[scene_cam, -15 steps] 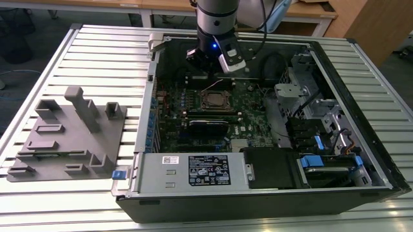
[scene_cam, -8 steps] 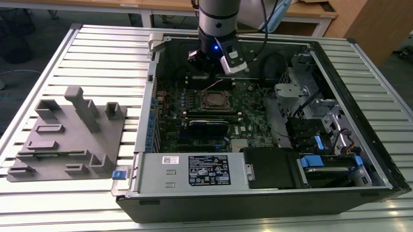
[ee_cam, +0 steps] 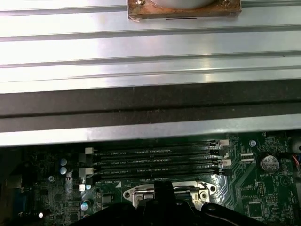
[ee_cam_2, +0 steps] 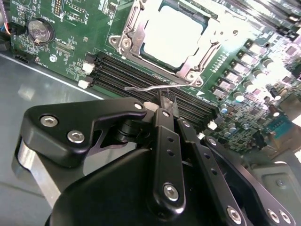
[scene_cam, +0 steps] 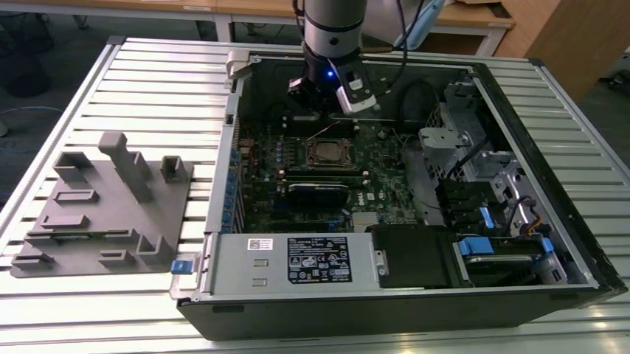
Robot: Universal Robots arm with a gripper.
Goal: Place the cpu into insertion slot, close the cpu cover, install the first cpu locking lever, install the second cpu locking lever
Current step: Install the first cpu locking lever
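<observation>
We are looking at an open computer case [scene_cam: 414,313] lying on a slatted metal surface [scene_cam: 147,66], with the arm reaching in over the far end of the green board. In the exterior view the claw [scene_cam: 323,110] is hanging just beyond the socket, and a grey moulded fixture [scene_cam: 99,199] is sitting on the surface outside the case.

The second wrist view is giving us the detail. The chip [ee_cam_2: 176,30] is lying in the socket [ee_cam_2: 123,43], and the cover [ee_cam_2: 203,56] is lying flat around it. The claw [ee_cam_2: 165,98] is pressed together beside the socket, over the memory slots [ee_cam_2: 141,75]. A thin wire lever [ee_cam_2: 143,87] is crossing right at its tip; the wire is not pinched. A coin battery [ee_cam_2: 38,30] is showing farther from the socket.

The first wrist view is adding the case wall and, beyond it, a brownish block [ee_cam: 141,12] on the surface.
</observation>
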